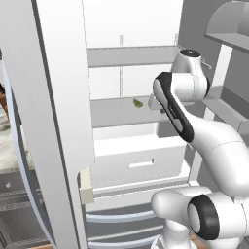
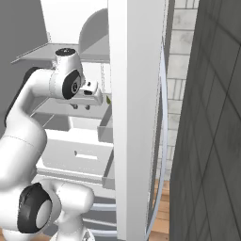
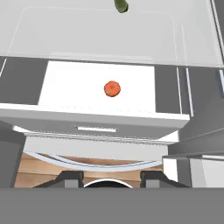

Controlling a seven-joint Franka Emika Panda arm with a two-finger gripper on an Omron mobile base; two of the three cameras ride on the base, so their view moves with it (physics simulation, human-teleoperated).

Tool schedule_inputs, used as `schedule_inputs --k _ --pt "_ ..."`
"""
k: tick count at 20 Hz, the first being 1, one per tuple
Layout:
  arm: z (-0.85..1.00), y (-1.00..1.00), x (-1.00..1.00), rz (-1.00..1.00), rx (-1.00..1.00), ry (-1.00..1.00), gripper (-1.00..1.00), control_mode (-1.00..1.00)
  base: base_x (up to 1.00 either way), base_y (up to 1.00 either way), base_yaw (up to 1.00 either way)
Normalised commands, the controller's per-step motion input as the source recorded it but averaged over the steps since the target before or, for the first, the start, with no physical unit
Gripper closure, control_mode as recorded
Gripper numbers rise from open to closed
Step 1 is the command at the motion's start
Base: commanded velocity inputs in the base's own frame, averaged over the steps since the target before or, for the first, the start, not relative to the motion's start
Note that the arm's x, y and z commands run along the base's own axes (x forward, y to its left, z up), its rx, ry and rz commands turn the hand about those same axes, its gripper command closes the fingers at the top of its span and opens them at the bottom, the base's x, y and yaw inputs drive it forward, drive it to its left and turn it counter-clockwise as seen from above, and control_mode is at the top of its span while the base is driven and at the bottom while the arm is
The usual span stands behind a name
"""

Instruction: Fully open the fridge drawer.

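Fridge interior open; fridge drawer (image 3: 105, 118) partly out under grey shelf (image 1: 121, 111), orange fruit (image 3: 112, 88) inside. Claw (image 3: 111, 177) spread, empty, above. You lower to slot handle (image 3: 96, 129), pull straight.

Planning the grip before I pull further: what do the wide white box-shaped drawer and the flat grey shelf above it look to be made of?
The wide white box-shaped fridge drawer looks like opaque matte plastic: uniform white, no glare, a moulded slot handle. The flat grey shelf above it seems translucent, glass or clear plastic, since faint outlines show through; being rendered, neither is certain.
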Motion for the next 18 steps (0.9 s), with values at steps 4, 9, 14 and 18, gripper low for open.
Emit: schedule_inputs --k 4,9,14,18 --pt "-0.01 0.22 -0.03 0.02 -0.02 0.0 -1.0 -1.0 0.0 0.0 0.0" --pt "-0.24 0.34 -0.14 0.08 -0.09 0.0 -1.0 -1.0 0.0 0.0 0.0" --pt "-0.49 0.34 -0.12 0.21 -0.12 0.0 -1.0 -1.0 0.0 0.0 0.0" --pt "-0.39 0.4 0.0 0.29 -0.09 0.0 -1.0 -1.0 0.0 0.0 0.0"
